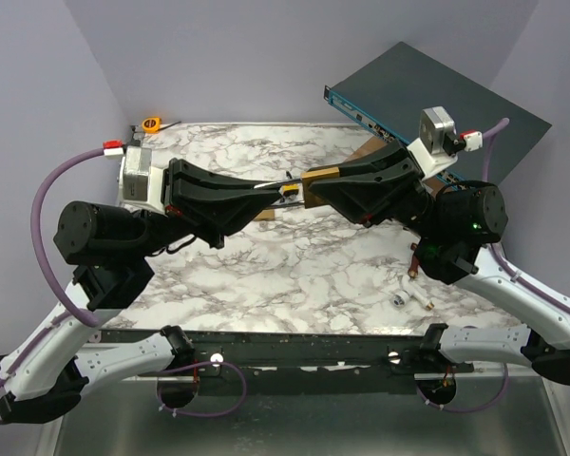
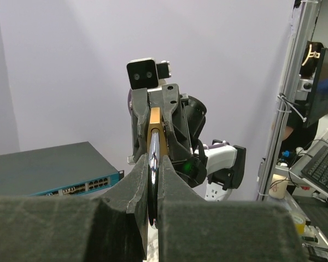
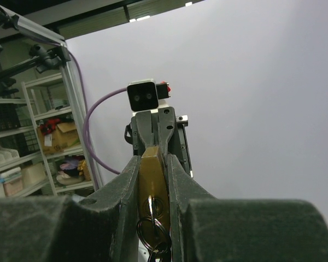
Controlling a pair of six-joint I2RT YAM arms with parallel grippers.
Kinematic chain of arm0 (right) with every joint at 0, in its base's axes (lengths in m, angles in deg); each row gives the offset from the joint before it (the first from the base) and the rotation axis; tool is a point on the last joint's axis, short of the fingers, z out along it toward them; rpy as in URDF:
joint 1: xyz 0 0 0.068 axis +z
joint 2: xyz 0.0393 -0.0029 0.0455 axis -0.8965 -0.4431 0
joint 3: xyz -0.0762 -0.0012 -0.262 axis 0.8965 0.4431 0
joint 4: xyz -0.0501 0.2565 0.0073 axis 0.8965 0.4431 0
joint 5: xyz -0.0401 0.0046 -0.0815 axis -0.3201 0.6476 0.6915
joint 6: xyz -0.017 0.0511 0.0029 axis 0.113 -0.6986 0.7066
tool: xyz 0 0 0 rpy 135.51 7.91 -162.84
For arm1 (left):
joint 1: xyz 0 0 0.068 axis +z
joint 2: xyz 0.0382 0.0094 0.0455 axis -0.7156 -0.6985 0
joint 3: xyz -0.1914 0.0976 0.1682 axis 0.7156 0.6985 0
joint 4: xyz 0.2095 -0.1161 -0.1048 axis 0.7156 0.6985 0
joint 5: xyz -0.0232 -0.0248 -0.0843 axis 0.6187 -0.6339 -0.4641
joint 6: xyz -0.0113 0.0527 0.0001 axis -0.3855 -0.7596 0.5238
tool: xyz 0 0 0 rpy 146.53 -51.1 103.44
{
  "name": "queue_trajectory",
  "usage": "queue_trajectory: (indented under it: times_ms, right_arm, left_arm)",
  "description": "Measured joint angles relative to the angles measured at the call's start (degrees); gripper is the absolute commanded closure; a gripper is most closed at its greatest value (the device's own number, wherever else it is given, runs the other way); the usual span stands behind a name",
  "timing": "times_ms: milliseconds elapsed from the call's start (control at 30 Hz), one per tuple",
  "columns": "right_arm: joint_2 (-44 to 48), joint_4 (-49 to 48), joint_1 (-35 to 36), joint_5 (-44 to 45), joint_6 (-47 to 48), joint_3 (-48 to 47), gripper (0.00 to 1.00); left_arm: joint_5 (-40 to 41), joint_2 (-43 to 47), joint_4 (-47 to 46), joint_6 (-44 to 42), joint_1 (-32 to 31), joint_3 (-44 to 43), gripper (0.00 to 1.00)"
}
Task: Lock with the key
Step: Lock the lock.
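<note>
A brass padlock (image 1: pixel 320 175) is held in mid-air above the marble table (image 1: pixel 294 275), between both arms. My right gripper (image 3: pixel 153 162) is shut on the padlock's brass body (image 3: pixel 153 177). A key (image 3: pixel 152 206) sits in the keyhole, with a key ring (image 3: pixel 152 232) hanging from it. My left gripper (image 2: pixel 152 159) is shut on the chrome shackle (image 2: pixel 152 146), facing the right gripper (image 2: pixel 156 109) head-on. The brass body (image 2: pixel 156 124) shows just beyond the left fingertips. In the top view the left gripper (image 1: pixel 281 193) and right gripper (image 1: pixel 313 182) meet tip to tip.
A dark network switch (image 1: pixel 437 104) leans at the back right, above a piece of cardboard (image 1: pixel 366 150). Small loose parts (image 1: pixel 406 299) and a copper-coloured piece (image 1: pixel 413 261) lie on the table at the right. An orange object (image 1: pixel 152 123) sits at the back left.
</note>
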Motion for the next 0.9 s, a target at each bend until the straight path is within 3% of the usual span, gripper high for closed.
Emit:
queue_trajectory:
  times_ms: [300, 900]
  right_arm:
    - [0.0, 0.1, 1.2, -0.7, 1.1, -0.4, 0.99]
    - [0.0, 2.0, 2.9, -0.4, 1.8, -1.8, 0.99]
  left_arm:
    - [-2.1, 0.0, 2.6, -1.6, -0.6, -1.8, 1.0]
    - [-10.4, -3.1, 17.1, -4.9, -1.1, -7.8, 1.0]
